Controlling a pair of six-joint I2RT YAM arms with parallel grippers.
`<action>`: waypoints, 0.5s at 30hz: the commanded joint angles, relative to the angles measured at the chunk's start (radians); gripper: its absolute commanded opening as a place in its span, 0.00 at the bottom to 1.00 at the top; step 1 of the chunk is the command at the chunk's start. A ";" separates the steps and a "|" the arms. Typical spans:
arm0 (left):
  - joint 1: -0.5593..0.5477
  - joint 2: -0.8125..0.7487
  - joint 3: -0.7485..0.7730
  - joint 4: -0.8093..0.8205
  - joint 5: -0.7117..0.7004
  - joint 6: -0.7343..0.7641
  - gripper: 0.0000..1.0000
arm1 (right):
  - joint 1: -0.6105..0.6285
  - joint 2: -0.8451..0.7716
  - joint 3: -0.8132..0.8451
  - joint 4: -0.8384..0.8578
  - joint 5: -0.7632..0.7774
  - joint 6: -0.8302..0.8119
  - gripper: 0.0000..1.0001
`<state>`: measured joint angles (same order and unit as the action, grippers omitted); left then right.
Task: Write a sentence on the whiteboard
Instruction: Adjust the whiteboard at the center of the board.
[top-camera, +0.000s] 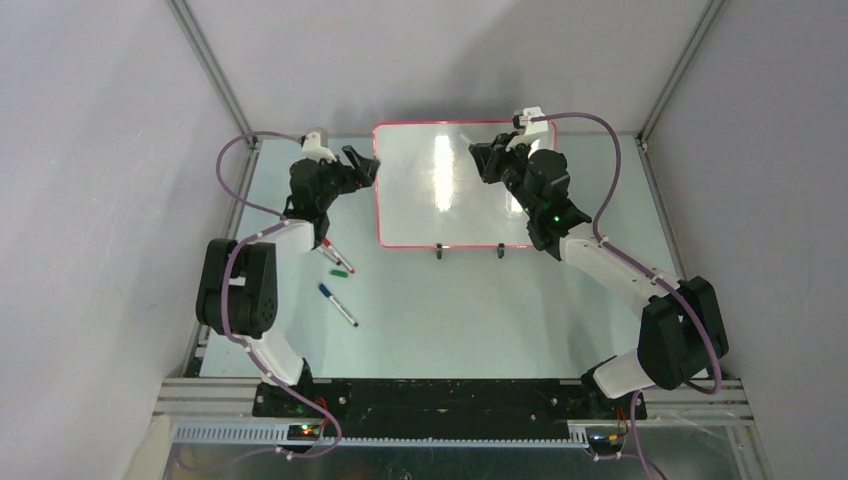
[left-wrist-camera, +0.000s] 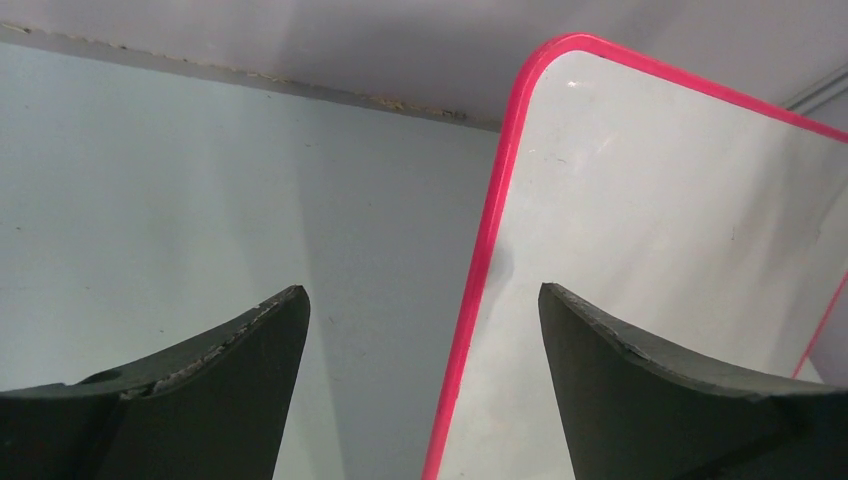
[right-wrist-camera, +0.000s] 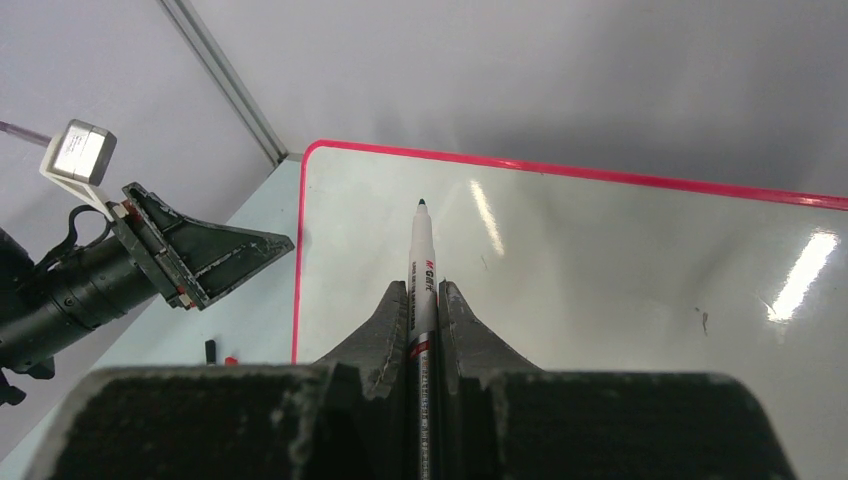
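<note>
Whiteboard sits blank at the far middle of the surface. Left end effector, spread, straddles its left rim; best clamp there to steady it. Right end effector pinches the marker: lower its tip gently, near top-left

White links, black joints, purple cables on both arms; left hand: fingers black, wedge-shaped, edges scuffed.

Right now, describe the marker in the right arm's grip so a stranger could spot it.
Find the red-rimmed whiteboard at the back of the table. Over it hangs the right claw, shut on a white marker with a dark tip. The other pens lie loose on the table left of the board; this is the only one held.
</note>
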<state>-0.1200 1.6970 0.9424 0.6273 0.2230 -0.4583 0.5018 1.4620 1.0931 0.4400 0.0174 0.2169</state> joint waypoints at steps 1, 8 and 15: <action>0.027 0.028 0.040 0.115 0.107 -0.079 0.91 | -0.003 -0.021 -0.001 0.049 -0.005 0.009 0.00; 0.059 0.099 0.063 0.207 0.224 -0.195 0.89 | -0.003 -0.023 0.001 0.050 -0.005 0.010 0.00; 0.059 0.167 0.129 0.207 0.331 -0.236 0.90 | -0.010 -0.027 0.000 0.040 -0.006 0.012 0.00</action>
<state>-0.0631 1.8374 1.0122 0.7799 0.4587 -0.6479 0.5003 1.4620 1.0931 0.4400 0.0174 0.2169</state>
